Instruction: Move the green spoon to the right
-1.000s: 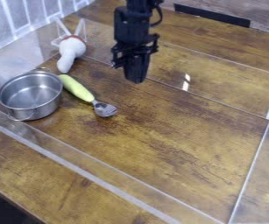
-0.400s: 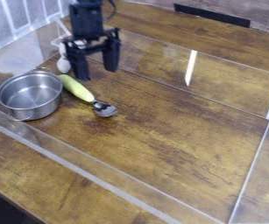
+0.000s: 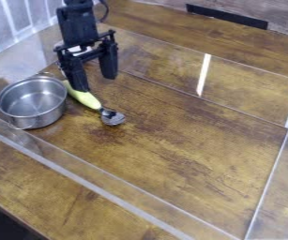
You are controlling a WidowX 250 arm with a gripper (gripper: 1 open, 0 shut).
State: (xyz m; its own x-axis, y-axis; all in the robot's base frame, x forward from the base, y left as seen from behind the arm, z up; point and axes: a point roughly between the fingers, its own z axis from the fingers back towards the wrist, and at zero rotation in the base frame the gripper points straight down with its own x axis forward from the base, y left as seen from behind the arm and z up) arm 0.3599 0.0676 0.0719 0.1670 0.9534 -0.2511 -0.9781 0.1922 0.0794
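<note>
The green spoon [image 3: 90, 101] lies flat on the wooden table, its yellow-green handle by the steel pot [image 3: 31, 101] and its silver bowl [image 3: 113, 117] pointing toward the front right. My gripper [image 3: 87, 77] hangs open right over the handle end, its black fingers [image 3: 106, 66] pointing down, the left one in front of it and the right one off to its right. Nothing is between the fingers. I cannot tell whether the tips touch the spoon. The arm hides the top of the handle.
The round steel pot stands at the left, touching or nearly touching the spoon handle. A clear acrylic wall [image 3: 109, 202] rims the wooden work area, with another panel at the right [image 3: 284, 141]. Bare wood stretches to the right of the spoon.
The gripper has travelled from the table's middle back to the left and come down over the spoon handle, going from shut to open. It now hides the white mushroom-shaped object.
</note>
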